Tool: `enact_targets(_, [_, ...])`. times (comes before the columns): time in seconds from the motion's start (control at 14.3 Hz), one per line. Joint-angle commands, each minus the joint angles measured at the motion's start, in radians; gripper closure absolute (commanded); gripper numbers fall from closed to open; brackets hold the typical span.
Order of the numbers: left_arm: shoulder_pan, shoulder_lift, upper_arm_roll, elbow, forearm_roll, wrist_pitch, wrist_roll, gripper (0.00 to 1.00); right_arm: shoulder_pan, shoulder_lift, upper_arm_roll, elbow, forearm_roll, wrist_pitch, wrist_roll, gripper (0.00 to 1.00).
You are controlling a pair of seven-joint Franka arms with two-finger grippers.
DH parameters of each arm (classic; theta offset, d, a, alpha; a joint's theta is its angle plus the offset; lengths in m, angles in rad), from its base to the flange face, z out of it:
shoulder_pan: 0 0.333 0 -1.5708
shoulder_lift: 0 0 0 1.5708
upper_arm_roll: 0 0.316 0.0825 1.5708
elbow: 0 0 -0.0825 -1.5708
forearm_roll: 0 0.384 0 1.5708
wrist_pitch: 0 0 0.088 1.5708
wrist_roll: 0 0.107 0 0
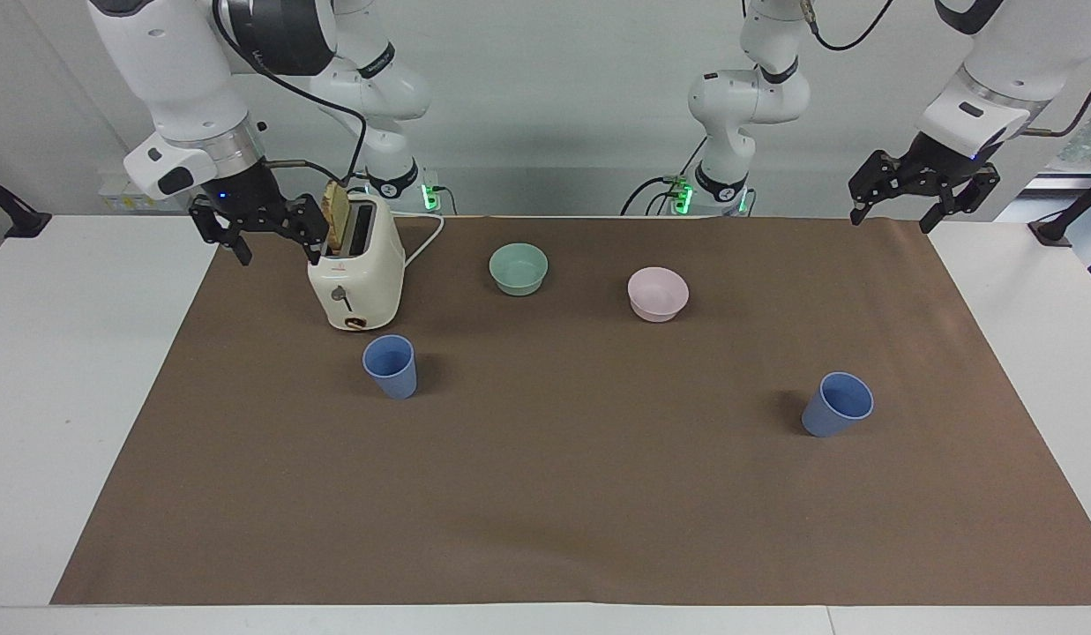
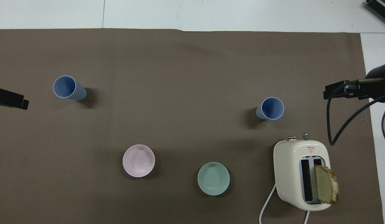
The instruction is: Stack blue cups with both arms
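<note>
Two blue cups stand upright and apart on the brown mat. One cup [image 1: 391, 366] [image 2: 271, 108] is toward the right arm's end, just farther from the robots than the toaster. The other cup [image 1: 836, 404] [image 2: 68, 88] is toward the left arm's end. My right gripper [image 1: 280, 257] [image 2: 338, 91] is open and empty, in the air beside the toaster over the mat's edge. My left gripper [image 1: 892, 220] [image 2: 11, 100] is open and empty, raised over the mat at its own end. Both are well away from the cups.
A cream toaster [image 1: 355, 278] [image 2: 301, 174] with a bread slice [image 1: 337, 214] in a slot stands close to the right gripper. A mint-green bowl [image 1: 519, 268] [image 2: 213, 178] and a pale pink bowl [image 1: 657, 294] [image 2: 138, 161] sit nearer to the robots than the cups.
</note>
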State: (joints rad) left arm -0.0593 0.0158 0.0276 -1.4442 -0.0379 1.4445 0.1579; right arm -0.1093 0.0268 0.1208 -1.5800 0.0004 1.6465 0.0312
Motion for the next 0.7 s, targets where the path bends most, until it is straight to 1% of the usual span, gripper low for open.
enact_targets(0.0, [0.003, -0.017, -0.002, -0.015, 0.018, 0.001, 0.003, 0.0, -0.009, -0.013, 0.007, -0.017, -0.011, 0.009, 0.013, 0.0])
enact_targets(0.49, [0.003, -0.014, -0.002, -0.013, 0.021, 0.027, 0.002, 0.0, -0.009, -0.011, 0.007, -0.017, -0.011, 0.009, 0.013, 0.0])
enact_targets(0.63, [0.003, -0.01, -0.002, -0.022, 0.021, 0.066, -0.001, 0.0, -0.009, -0.013, 0.007, -0.017, -0.011, 0.009, 0.013, 0.0])
